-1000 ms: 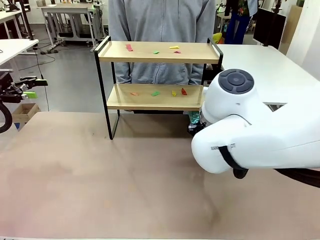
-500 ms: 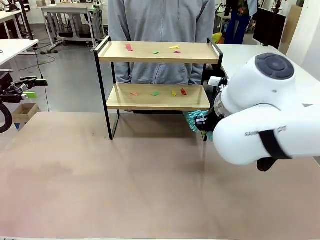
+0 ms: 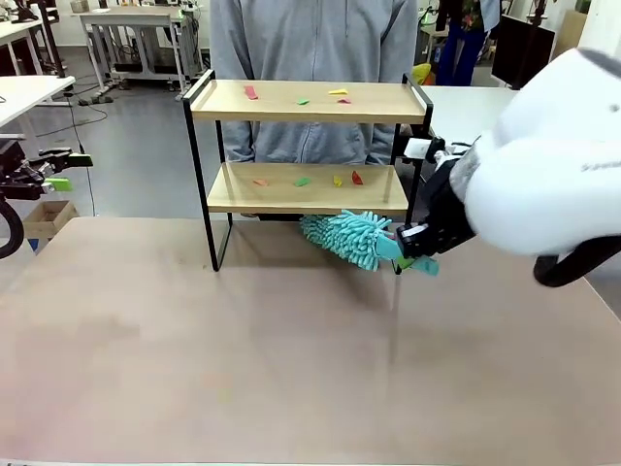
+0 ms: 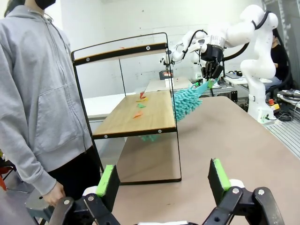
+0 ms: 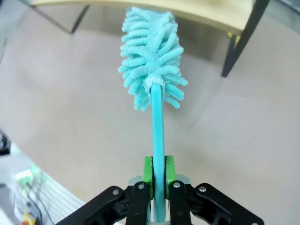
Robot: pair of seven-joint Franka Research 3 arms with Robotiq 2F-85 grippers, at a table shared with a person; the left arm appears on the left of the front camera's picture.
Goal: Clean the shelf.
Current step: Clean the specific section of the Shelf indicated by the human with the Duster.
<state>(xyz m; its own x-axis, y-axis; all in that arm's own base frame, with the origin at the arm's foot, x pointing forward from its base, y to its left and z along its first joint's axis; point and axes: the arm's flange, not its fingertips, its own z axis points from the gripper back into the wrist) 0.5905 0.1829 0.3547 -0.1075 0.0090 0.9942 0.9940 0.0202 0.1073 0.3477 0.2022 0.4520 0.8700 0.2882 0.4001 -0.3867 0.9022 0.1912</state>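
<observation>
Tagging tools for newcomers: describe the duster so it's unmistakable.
Find the two-tier wooden shelf on the table. Before the right end of its lower board is a turquoise duster, handle clamped in the right gripper. Only it is shaggy; the shelf's scraps lie flat.

My counter point(image 3: 243, 349) brown, smooth. Grey floor point(image 3: 136, 146) behind it. Row of white tables point(image 3: 131, 17) far back on left. One white table point(image 3: 24, 92) near left edge, other white table point(image 3: 461, 107) on right. Cardboard box point(image 3: 47, 218) on floor, left side. White wall point(image 4: 122, 18). Bright, even light.
</observation>
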